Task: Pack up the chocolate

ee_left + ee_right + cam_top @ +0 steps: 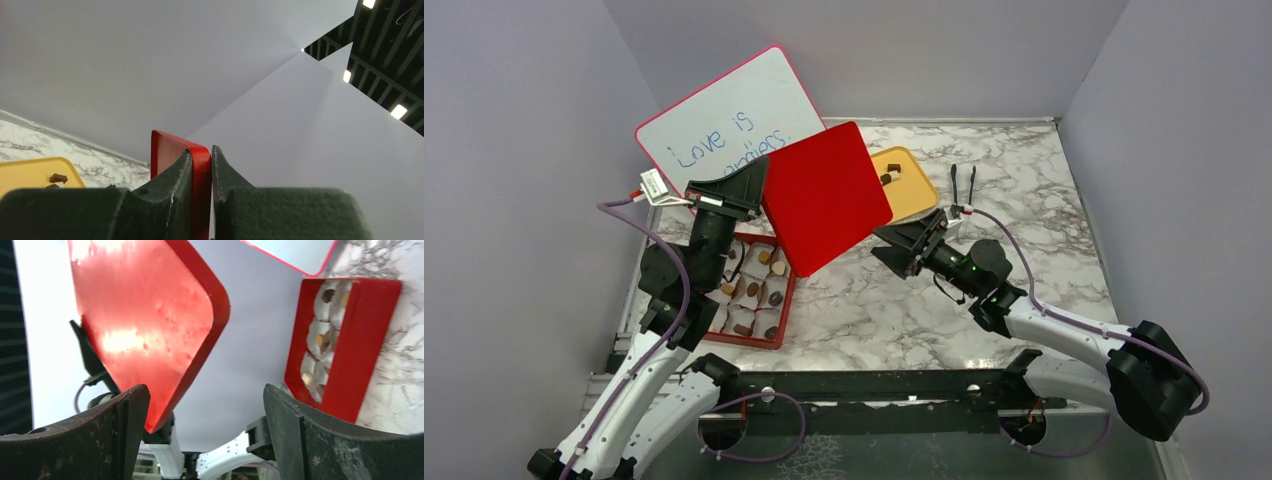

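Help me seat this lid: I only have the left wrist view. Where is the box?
Observer: The red box lies open on the table. In the top view it is below-left of the red lid, which your left hand pinches by one edge and holds up tilted.
Operator: Is it filled?
Observer: Chocolate pieces sit in most of the compartments I can see. The lid and the arm hide the rest.
Operator: Where is the right hand?
Observer: The right hand is open and empty. It sits by the lid's lower right edge and points at the lid.
Operator: Anything else nearby?
Observer: Black tweezers lie on the table behind the right hand.
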### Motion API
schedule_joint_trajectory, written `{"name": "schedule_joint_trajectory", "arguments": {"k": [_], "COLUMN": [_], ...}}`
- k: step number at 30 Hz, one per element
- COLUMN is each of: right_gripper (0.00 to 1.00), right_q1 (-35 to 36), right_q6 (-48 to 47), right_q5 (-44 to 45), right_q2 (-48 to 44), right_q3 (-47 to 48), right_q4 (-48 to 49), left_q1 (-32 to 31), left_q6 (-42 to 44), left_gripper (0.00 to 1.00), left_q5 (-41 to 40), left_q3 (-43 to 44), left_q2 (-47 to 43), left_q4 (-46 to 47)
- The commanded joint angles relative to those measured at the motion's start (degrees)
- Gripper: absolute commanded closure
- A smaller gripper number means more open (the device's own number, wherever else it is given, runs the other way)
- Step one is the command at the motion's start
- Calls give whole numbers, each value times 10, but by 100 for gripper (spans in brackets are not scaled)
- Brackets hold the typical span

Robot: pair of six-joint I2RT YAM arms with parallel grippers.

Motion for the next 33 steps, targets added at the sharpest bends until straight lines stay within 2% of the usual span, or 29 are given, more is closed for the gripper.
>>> {"name": "schedule_joint_trajectory", "arguments": {"k": [1, 5, 10, 12, 17, 21, 24, 26, 30, 33], "right_gripper": [12, 12, 17, 23, 50, 61, 72, 77, 86, 88], "right_q1": [3, 6, 18, 20, 23, 23, 23, 23, 23, 22], "right_q6": [55, 75, 90, 85, 83, 77, 76, 72, 74, 72], "right_q5": [8, 0, 7, 17, 47, 59, 71, 76, 84, 85], "right_q2": [24, 55, 100, 114, 138, 143, 144, 144, 146, 156], "right_q3": [20, 59, 83, 85, 81, 86, 79, 71, 59, 61], "right_q4": [133, 139, 212, 250, 336, 347, 347, 352, 348, 351], "left_q1": [0, 0, 0, 0, 0, 0, 0, 0, 0, 0], "left_q6": [-39, -54, -79, -73, -55, -33, -10, 15, 55, 62], "left_gripper": [100, 100, 100, 100, 100, 99, 80, 71, 61, 53], "left_q5": [-8, -8, -2, -3, -25, -40, -50, -63, -105, -147], "left_q3": [20, 6, -18, -23, -42, -60, -72, -78, -82, -69], "left_q2": [7, 9, 9, 8, -5, -16, -28, -43, -79, -97], "left_q4": [65, 75, 102, 103, 102, 101, 95, 83, 29, -50]}}
